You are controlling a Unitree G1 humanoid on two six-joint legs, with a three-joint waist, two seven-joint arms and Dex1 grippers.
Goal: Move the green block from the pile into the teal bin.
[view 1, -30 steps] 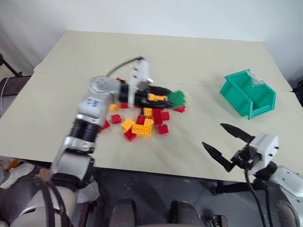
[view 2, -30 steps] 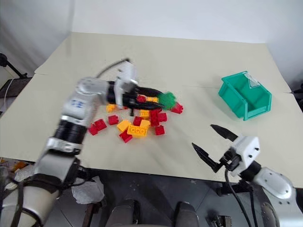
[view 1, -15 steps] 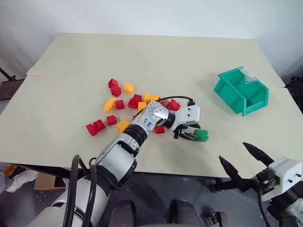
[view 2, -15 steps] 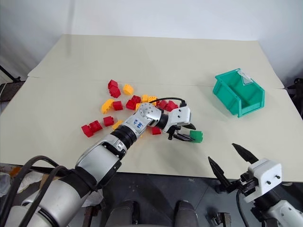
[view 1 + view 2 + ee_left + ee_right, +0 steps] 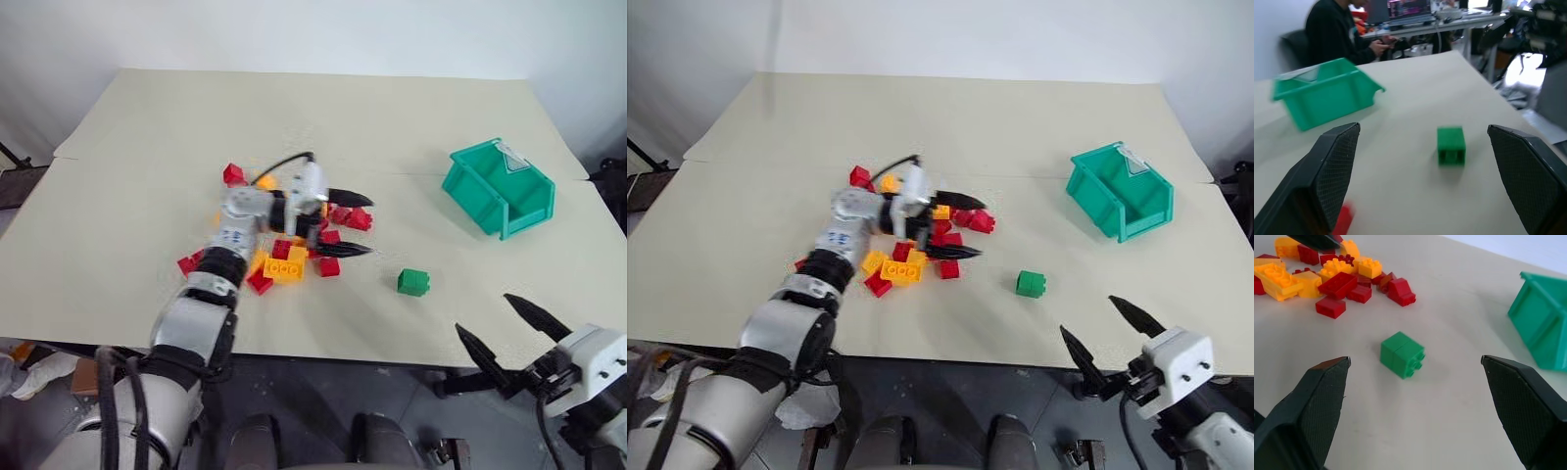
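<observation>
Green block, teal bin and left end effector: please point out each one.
green block (image 5: 412,282), left eye view, top face.
teal bin (image 5: 519,216), left eye view, front wall.
left end effector (image 5: 356,224), left eye view, between fingertips.

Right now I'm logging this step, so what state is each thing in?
green block: lying free on the table, apart from the pile, not held
pile: loose red and yellow bricks
teal bin: upright, no block visible inside
left tool: open, over the pile
right tool: open, near the table's front edge

Office or lab: person (image 5: 1334,36) at laptop (image 5: 1409,10) desks.
</observation>
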